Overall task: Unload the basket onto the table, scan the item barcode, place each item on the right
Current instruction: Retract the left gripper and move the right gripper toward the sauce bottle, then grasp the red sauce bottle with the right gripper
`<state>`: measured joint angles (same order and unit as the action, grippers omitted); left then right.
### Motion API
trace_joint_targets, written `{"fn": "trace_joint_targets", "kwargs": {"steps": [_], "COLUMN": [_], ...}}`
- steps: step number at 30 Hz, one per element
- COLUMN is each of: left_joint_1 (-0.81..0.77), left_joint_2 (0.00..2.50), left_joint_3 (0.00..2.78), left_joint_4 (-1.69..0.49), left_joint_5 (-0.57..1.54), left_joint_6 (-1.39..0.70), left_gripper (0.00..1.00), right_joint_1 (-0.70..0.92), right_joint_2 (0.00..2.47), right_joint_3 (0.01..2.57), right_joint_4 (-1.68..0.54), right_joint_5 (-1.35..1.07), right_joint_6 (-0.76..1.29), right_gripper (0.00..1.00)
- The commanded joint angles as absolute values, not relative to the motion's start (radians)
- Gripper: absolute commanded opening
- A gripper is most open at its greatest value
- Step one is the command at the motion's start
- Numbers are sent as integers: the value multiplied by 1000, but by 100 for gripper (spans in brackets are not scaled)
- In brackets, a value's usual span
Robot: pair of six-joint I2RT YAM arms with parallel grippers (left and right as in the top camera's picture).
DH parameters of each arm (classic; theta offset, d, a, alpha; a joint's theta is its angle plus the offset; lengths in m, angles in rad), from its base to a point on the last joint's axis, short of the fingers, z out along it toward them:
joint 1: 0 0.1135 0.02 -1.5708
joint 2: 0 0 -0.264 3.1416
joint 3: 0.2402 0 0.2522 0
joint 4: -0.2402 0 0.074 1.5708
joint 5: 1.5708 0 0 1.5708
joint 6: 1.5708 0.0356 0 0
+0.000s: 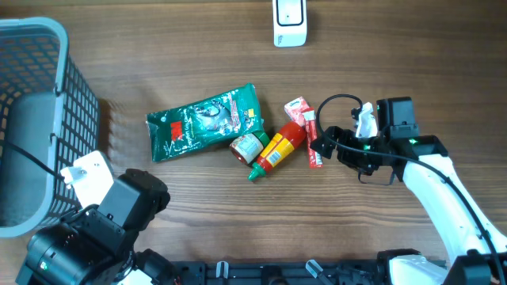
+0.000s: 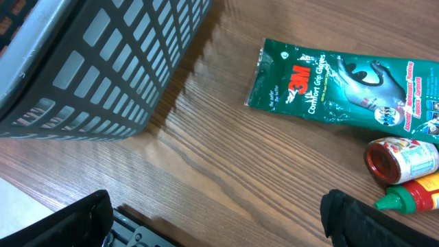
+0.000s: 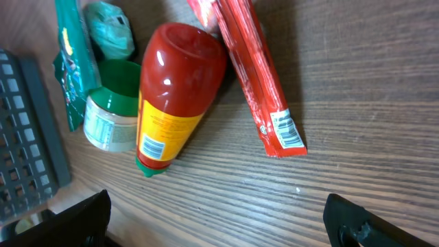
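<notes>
The wooden counter [image 1: 198,214] carries a cluster of five items at its centre. A green glove packet [image 1: 204,121] lies flat on the left of the cluster. A small jar [image 1: 246,146] lies on its side at the packet's lower right corner. A red sauce bottle [image 1: 279,148] lies tilted just beside the jar, with its green cap toward the front edge and its base toward the rear. A red sachet [image 1: 307,131] lies against the bottle's base on the right side. In the right wrist view, a barcode [image 3: 154,147] shows on the bottle's yellow label, facing up, and a white printed panel [image 3: 289,134] sits at the sachet's near end. A white scanner [image 1: 290,20] stands at the rear edge of the counter, well apart from the cluster. A grey mesh basket [image 1: 79,119] occupies the left side. The right jaws stand fully released just beside the sachet's near end and grasp nothing; their black fingertips [image 3: 75,219] frame the bottle and sachet from the wrist camera. The left jaws are also spread wide and grasp nothing; they hang at the front left corner beside the basket, with fingertips [image 2: 82,219] low in the wrist view and the packet, jar and bottle cap ahead.
</notes>
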<state>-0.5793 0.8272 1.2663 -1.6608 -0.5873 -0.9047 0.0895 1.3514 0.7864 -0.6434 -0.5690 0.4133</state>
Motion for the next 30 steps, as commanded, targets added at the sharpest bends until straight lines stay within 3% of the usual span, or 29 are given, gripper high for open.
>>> {"fn": "trace_joint_targets", "kwargs": {"steps": [1,15,19,23,30], "left_joint_1": [-571,-571,-571,-571,-571], "left_joint_2": [826,826,826,826,826], "left_joint_3": [1262,1262,1262,1262,1262], "left_joint_4": [-1662,-1662,-1662,-1662,-1662], "left_joint_5": [-611,-611,-611,-611,-611], "left_joint_6": [-925,-925,-925,-925,-925], "left_gripper": [100,100,100,100,100], "right_joint_1": [93,96,170,279,345], "right_joint_2": [1368,1368,1369,1393,1505], "right_joint_3": [804,818,871,873,873], "right_joint_4": [-639,-554,-538,-511,-417], "right_joint_5": [-600,-628,-606,-400,-392], "right_joint_6": [393,326,316,510,722], "right_gripper": [100,100,100,99,93]}}
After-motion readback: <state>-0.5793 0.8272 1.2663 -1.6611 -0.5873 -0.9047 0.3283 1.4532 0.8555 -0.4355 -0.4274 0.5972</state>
